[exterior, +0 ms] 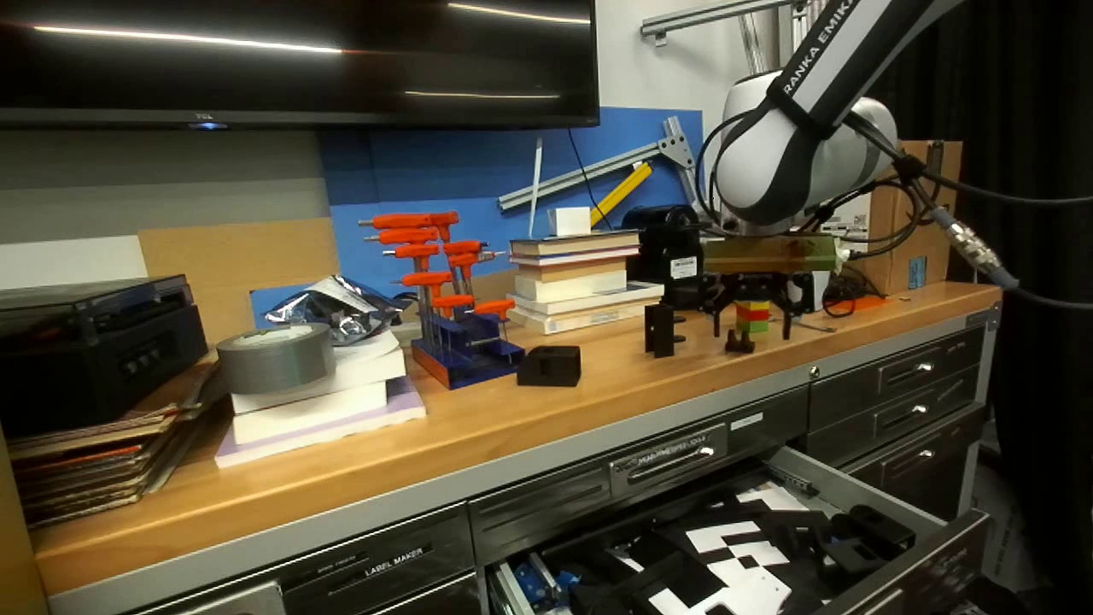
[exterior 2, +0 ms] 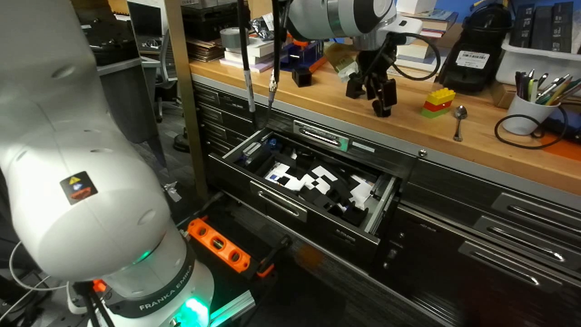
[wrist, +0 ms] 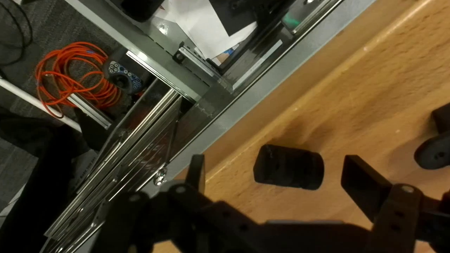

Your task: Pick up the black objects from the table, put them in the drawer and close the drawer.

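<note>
My gripper (wrist: 274,170) is open, pointing down over the wooden table (exterior: 478,423). In the wrist view a small black piece (wrist: 288,167) lies on the table between the spread fingers, touching neither. It shows just below the fingers in an exterior view (exterior: 739,343). An upright black block (exterior: 659,330) stands beside the gripper; part of a black thing also shows at the right edge of the wrist view (wrist: 436,151). A low black box (exterior: 549,367) sits further along the table, also seen in an exterior view (exterior 2: 302,77). The drawer (exterior 2: 272,193) is pulled out, holding black pieces and white patterned sheets.
A yellow, red and green toy brick stack (exterior 2: 438,103) and a spoon (exterior 2: 459,122) lie near the gripper. A hex-key stand (exterior: 465,354), book stacks (exterior: 581,290), a black device (exterior: 670,256) and a pen cup (exterior 2: 526,113) stand on the table.
</note>
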